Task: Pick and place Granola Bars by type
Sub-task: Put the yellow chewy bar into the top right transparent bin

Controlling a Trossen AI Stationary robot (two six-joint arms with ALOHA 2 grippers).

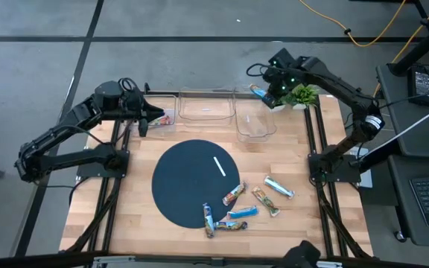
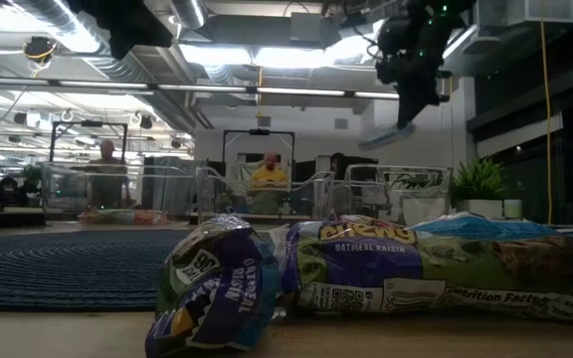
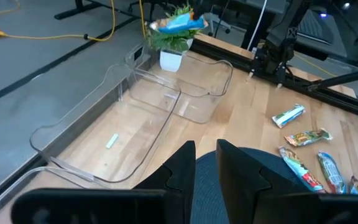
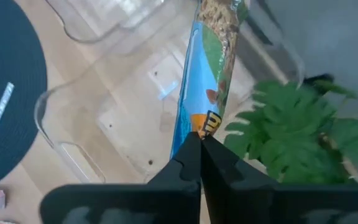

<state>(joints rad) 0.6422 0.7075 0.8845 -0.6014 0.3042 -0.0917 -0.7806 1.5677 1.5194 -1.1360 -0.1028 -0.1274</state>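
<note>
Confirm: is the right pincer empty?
No: in the right wrist view the right pincer is shut on the end of a blue granola bar, held above the clear bin beside the potted plant.

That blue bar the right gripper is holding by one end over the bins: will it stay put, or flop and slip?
The blue bar, pinched at one end by the right gripper, sticks out fairly straight, so it is probably stiff enough not to flop. Its glossy wrapper may slip in so narrow a grip. It looks light and should drop flat into the clear bin.
</note>
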